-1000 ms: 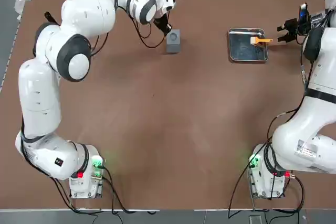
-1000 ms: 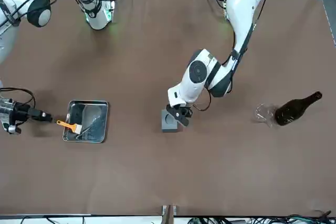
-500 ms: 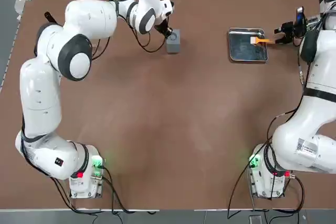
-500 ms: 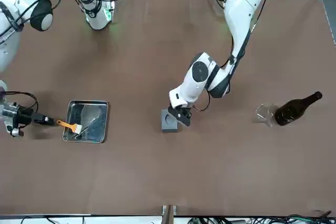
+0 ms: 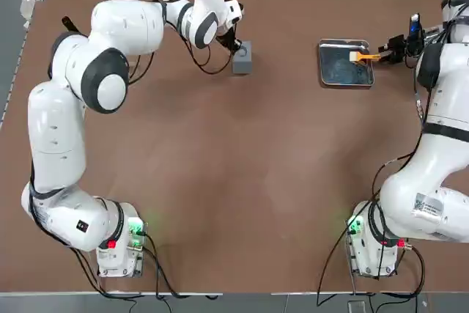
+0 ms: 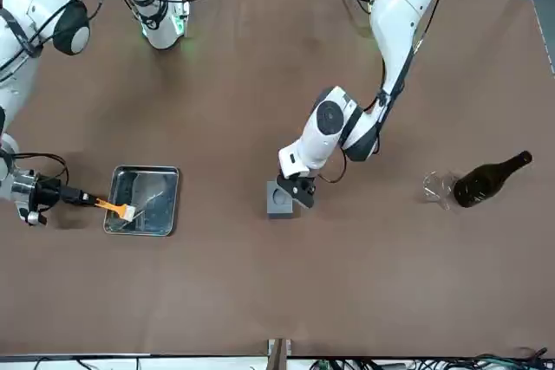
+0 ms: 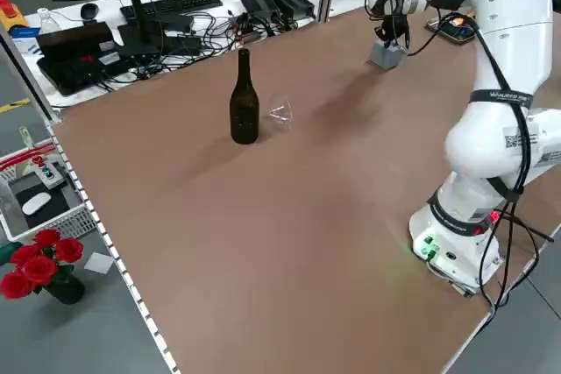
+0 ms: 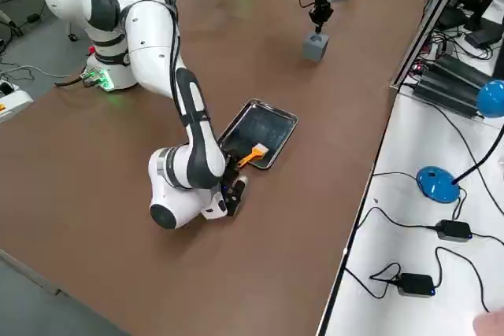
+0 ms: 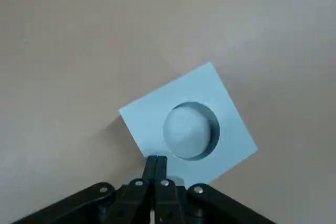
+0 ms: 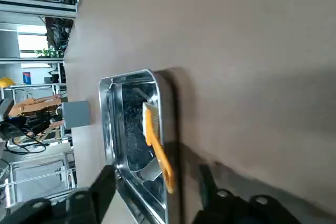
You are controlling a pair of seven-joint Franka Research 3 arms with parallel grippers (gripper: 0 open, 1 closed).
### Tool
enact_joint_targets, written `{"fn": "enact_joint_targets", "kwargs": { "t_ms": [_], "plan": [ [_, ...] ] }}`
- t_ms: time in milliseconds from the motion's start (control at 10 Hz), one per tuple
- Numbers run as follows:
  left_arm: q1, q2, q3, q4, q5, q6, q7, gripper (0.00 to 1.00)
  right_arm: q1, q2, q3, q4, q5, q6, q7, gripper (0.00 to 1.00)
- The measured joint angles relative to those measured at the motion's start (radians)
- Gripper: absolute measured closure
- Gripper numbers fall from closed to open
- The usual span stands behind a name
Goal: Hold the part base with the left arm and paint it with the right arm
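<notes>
Two white jointed robot arms with grey joint rings stand side by side at a wide brown bench. Near its far edge sits a small grey cube-like block (image 9: 231, 135) with a round recess in its top face. The left arm's dark gripper (image 9: 156, 157) is closed, its fingers pressed together with nothing between them, right at the block's edge; I cannot tell whether they touch it.

To the right of the block is a shallow rectangular metal tray (image 5: 338, 71). A paintbrush with an orange handle and pale bristles (image 10: 156, 142) leans there, bristles over the tray and handle reaching past the rim. The right arm's dark gripper (image 10: 156, 182) is at the handle end, its fingers apart on either side, not clamped on the brush.

On the left part of the bench a dark glass bottle (image 7: 244, 102) stands beside a clear glass (image 7: 280, 112).
</notes>
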Motion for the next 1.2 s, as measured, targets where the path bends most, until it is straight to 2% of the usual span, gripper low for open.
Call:
{"fn": "enact_joint_targets", "kwargs": {
  "t_ms": [100,200,1000,1200],
  "plan": [
    [0.0,0.0,0.0,-0.003,0.0,0.0,0.0,0.99,0.002,0.0,0.001,0.0,0.0,-0.006,0.0,0.46],
    [0.0,0.0,0.0,-0.003,0.0,0.0,0.0,0.99,0.002,0.001,0.001,0.0,0.0,-0.006,0.0,0.51],
    [0.0,0.0,0.0,-0.003,0.0,0.0,0.0,0.97,0.003,0.016,0.004,-0.001,0.001,-0.006,-0.003,0.87],
    [0.0,0.0,0.0,-0.003,0.0,0.0,0.0,0.99,0.003,0.016,0.004,-0.001,0.001,-0.006,-0.003,0.92]
  ]
}}
